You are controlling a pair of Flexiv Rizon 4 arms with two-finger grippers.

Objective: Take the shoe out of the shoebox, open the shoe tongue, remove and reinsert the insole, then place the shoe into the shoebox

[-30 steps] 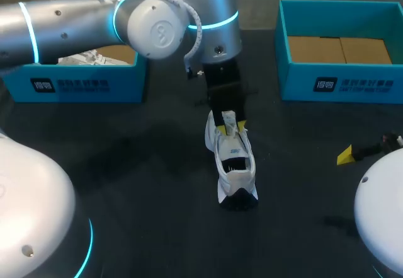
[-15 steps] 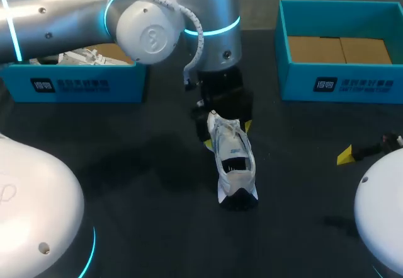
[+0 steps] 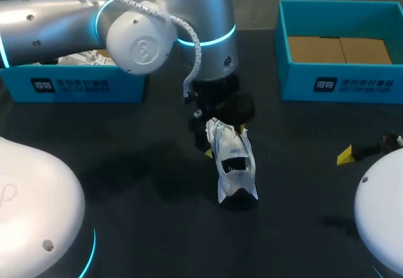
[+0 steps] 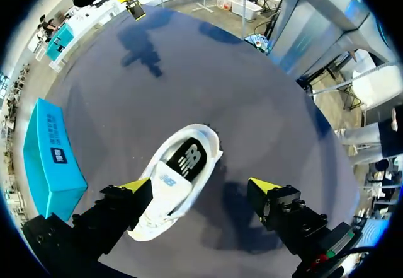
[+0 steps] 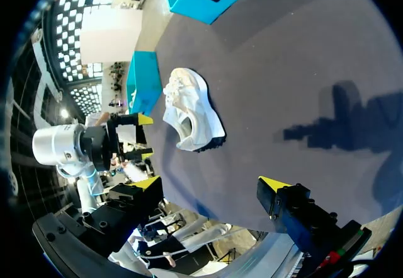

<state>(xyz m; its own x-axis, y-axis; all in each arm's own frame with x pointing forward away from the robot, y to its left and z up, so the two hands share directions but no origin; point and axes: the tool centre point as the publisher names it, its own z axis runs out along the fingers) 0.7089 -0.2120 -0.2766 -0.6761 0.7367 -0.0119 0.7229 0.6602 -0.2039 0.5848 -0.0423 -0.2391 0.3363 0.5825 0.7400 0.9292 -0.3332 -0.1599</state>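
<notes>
Presently: shoe (image 3: 234, 164) upright on table (image 3: 126, 164) — left gripper (image 4: 200, 186) over its 12 o'clock end, fingers apart, likely staged for opening it; right gripper (image 5: 210, 185) spread, empty.

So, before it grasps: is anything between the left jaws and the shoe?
Nothing visible does. The shoe lies on the table between the open left jaws, nearer one of them.
</notes>
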